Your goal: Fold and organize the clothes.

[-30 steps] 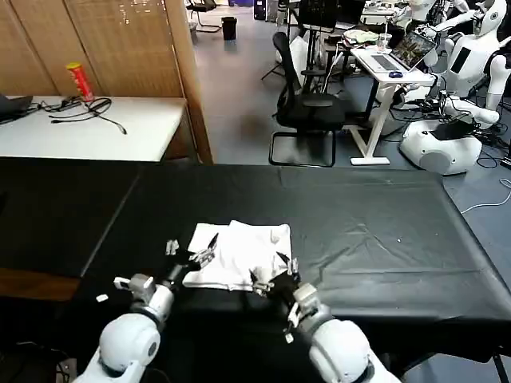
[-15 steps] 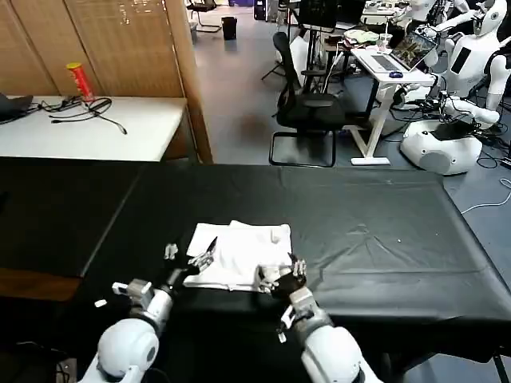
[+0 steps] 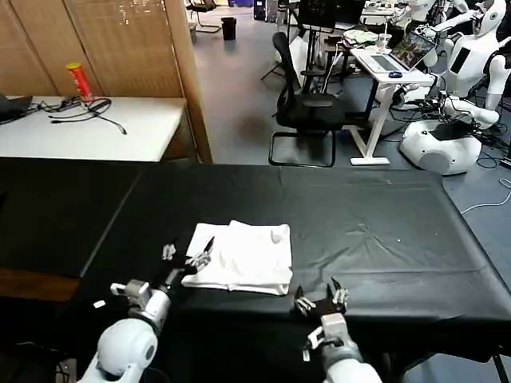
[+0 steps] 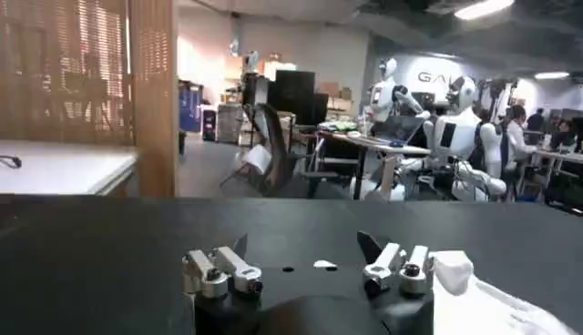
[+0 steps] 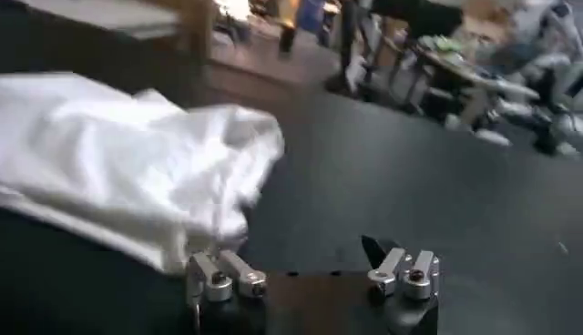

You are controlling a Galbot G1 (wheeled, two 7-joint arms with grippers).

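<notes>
The clothes are one white T-shirt (image 3: 242, 255), lying folded into a rough square on the black table covering (image 3: 375, 239). No lettering shows on it. My left gripper (image 3: 189, 254) hovers open at the shirt's near left corner, one finger beside the cloth. In the left wrist view the open gripper (image 4: 305, 248) holds nothing, with the shirt's edge (image 4: 478, 296) beside it. My right gripper (image 3: 318, 297) rests open near the table's front edge, apart from the shirt's near right corner. In the right wrist view the gripper (image 5: 287, 259) is empty, the shirt (image 5: 118, 164) bunched just beyond one finger.
A white side table (image 3: 88, 128) with a red can (image 3: 78, 80) and cables stands at the back left beside a wooden screen (image 3: 120, 40). An office chair (image 3: 307, 112), a desk and white robots (image 3: 455, 96) stand beyond the table's far edge.
My right gripper has moved away from the shirt's near right corner and drawn back to the right, toward the front edge. The left gripper has barely shifted.
</notes>
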